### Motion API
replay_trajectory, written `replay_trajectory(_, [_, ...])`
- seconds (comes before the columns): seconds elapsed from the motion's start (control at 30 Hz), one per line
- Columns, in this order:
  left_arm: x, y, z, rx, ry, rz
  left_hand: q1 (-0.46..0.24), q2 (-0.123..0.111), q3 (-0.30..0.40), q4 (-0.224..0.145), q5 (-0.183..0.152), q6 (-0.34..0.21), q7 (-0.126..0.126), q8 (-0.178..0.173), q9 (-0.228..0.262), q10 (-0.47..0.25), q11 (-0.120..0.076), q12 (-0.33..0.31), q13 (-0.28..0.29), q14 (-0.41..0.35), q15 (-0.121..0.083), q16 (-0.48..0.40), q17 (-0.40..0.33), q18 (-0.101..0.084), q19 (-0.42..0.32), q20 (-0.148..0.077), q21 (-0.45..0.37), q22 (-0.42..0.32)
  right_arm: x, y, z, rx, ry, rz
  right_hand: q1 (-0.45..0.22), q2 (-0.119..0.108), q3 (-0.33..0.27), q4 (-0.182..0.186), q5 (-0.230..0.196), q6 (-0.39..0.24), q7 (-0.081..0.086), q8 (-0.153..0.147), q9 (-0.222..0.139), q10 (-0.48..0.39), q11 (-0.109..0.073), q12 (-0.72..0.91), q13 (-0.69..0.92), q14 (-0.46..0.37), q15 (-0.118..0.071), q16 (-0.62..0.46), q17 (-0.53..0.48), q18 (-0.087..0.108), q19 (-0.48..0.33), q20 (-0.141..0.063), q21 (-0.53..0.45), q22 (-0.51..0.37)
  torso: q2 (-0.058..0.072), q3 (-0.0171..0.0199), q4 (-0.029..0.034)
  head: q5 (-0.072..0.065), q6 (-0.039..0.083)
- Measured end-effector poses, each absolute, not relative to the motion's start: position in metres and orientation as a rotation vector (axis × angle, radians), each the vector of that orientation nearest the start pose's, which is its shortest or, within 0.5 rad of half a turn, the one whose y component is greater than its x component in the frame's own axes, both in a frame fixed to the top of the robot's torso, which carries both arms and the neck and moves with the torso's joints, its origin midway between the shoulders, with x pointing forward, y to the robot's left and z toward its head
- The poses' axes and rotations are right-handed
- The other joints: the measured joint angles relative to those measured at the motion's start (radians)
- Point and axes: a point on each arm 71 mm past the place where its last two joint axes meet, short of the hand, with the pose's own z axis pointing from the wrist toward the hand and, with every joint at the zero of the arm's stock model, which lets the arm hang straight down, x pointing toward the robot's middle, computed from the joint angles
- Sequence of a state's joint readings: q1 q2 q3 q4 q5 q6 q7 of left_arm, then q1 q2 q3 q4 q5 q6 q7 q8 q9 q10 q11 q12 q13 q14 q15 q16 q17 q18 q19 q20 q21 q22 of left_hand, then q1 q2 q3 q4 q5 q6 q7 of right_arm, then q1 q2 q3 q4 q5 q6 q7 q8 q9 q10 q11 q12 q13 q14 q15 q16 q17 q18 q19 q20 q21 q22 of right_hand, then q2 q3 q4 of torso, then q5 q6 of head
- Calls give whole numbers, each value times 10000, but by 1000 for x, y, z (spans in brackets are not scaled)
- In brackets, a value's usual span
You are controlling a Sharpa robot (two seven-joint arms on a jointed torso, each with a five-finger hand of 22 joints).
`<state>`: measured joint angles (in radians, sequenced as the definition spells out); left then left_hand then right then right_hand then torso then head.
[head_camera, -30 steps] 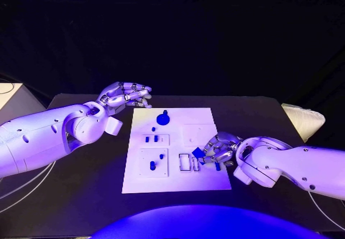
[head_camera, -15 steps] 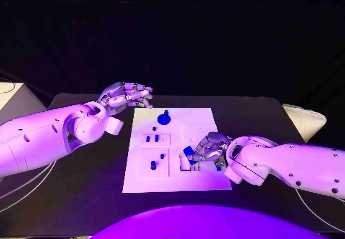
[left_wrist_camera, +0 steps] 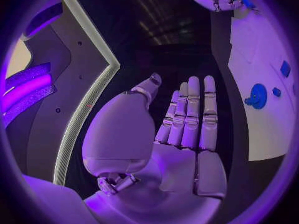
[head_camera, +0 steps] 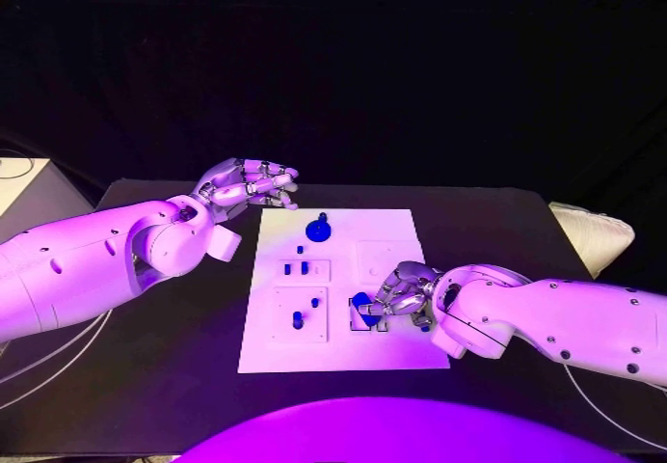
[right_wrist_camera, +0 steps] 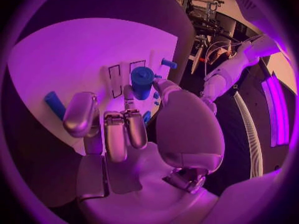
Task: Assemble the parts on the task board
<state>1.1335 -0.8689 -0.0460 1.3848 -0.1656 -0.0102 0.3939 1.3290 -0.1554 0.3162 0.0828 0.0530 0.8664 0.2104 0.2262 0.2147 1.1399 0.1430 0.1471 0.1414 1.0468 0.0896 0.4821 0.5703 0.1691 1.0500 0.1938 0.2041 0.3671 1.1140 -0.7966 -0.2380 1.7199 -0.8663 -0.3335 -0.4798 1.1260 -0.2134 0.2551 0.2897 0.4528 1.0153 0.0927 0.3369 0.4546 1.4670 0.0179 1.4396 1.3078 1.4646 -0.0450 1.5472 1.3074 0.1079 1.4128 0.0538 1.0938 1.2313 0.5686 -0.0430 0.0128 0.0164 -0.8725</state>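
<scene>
Midway, by the look of it. Blue part point(head_camera: 364, 305) pinched in the right hand point(head_camera: 405, 292), poised over the outlined slots point(head_camera: 359, 316) at the near right of the task board point(head_camera: 392, 233) — not yet seated, as far as can be judged. Small pegs point(head_camera: 295, 269) already upright in the two square plates on the board's left half; round knobbed part point(head_camera: 318, 231) at the far end; another short peg point(right_wrist_camera: 54, 104) loose beside the hand. Parts smooth, matte, plastic-looking; board flat, white, hard-edged. Left hand point(head_camera: 248, 182) off the board's far left corner above the black table point(head_camera: 167, 367) — fingers straight and together, holding nothing.
</scene>
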Motion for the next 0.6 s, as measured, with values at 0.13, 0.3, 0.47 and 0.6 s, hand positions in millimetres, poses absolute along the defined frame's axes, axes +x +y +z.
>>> replay_trajectory(0.13, [490, 247, -219, -9648, 16109, -16059, 0, 0, 0, 0, 0, 0, 0, 0, -1, 0, 0, 0, 0, 0, 0, 0, 0, -1, 0, 0, 0, -1, 382, -152, -298, 4949, 23372, 6403, 1, 1, 0, 0, 0, 0, -1, 0, 1, 0, 0, 0, -1, 0, 0, 0, 0, -1, 0, 0, 0, 15, -4, 0, -4, 31, 0])
replay_trajectory(0.3, [490, 247, -219, -9643, 16123, -16076, 0, 0, 0, 0, 0, 0, 0, 0, -1, 1, 0, 0, 0, 1, 0, 0, -1, 0, 0, -1, 0, -1, 382, -151, -299, 4866, 23436, 6384, -53, -19, 0, 0, -38, 5, -6, 1, 17, 0, 0, 0, -1, 0, 0, 0, 0, -1, 0, 0, 38, 16, -4, 1, -4, 33, 0])
replay_trajectory(0.47, [490, 247, -219, -9642, 16124, -16076, 0, 0, 0, 0, 0, 0, 0, 0, -1, 1, 0, 0, -1, 1, 0, 0, -1, 0, 1, -1, 0, -2, 384, -151, -300, 4895, 23380, 6299, -75, 2, 0, 0, -38, 5, -6, 1, 18, 0, 0, 0, -2, 0, 0, 0, 0, -1, 0, 0, 38, 16, -4, 3, -5, 33, 0])
replay_trajectory(0.6, [490, 247, -219, -9643, 16124, -16073, 0, 0, 28, -29, 0, 1, 0, 0, -1, -36, 36, 0, -1, 1, 0, 0, -1, 0, 2, -2, 0, 7, 386, -151, -301, 4914, 23318, 6259, -115, 42, 0, 0, -38, 9, -11, 1, 30, 0, 0, 0, -2, 0, 0, 0, -1, -1, 0, 0, 38, 15, 1, 6, -4, 26, 0])
